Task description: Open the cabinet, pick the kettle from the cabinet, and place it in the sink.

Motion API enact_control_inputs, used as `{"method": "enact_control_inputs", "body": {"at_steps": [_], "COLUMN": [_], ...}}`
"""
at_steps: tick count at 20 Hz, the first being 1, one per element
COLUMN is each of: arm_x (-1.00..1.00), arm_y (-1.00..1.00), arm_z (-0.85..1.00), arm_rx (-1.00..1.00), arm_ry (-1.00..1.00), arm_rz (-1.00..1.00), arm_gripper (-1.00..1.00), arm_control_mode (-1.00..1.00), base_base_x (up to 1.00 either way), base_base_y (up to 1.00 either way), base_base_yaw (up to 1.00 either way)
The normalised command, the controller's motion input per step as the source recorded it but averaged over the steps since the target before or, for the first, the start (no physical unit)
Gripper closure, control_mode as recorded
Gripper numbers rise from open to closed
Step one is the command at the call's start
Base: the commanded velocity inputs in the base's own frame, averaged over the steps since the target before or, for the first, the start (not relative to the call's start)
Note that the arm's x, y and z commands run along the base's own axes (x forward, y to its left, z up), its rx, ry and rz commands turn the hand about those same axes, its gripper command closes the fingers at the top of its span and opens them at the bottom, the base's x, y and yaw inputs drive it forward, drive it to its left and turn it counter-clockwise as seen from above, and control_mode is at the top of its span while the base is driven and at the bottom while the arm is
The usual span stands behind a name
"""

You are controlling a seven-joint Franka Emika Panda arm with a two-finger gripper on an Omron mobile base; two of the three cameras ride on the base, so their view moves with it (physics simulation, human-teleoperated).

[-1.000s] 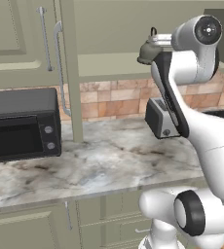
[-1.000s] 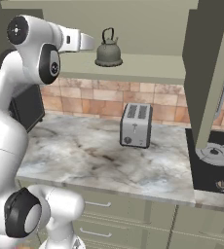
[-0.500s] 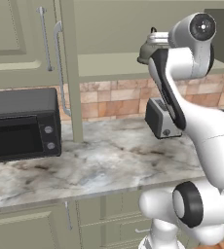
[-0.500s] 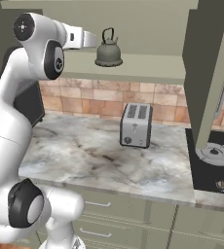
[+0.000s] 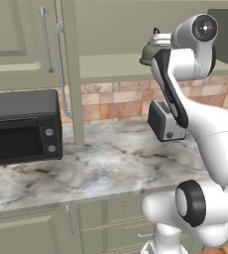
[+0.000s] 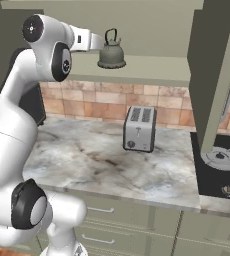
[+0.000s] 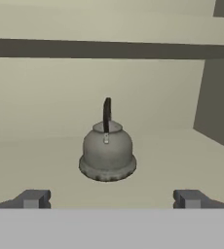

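Cabinet [image 6: 214,75] doors open. Kettle [image 7: 107,151] upright on the shelf [image 7: 46,160]. Tool [image 7: 109,198] facing it, fingers wide apart, holding nothing.

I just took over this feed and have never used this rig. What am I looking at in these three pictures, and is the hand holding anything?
A white robot arm on a rolling base stands at a marble counter. Two pictures come from cameras on the base, behind the arm to its left and right. The third looks out from the hand itself, with its two dark fingertips at the bottom. On the counter stand a black microwave and a silver toaster. The wall cabinet stands open, and the grey kettle sits upright on its shelf. The hand is open and holds nothing, with the kettle centred ahead between the fingertips, not yet gripped.
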Motion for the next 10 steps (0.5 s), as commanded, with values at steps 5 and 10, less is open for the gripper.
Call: {"method": "enact_control_inputs", "body": {"at_steps": [5, 10], "arm_x": [0.14, 0.20], "arm_y": [-0.05, -0.01], "arm_z": [-0.07, -0.11], "arm_rx": [0.01, 0.00], "arm_ry": [-0.01, -0.02], "arm_rz": [0.00, 0.00], "arm_gripper": [-1.00, -1.00], "arm_control_mode": [-1.00, -1.00], "base_base_x": [0.00, 0.00], "base_base_y": [0.00, 0.00], "base_base_yaw": [0.00, 0.00]}}
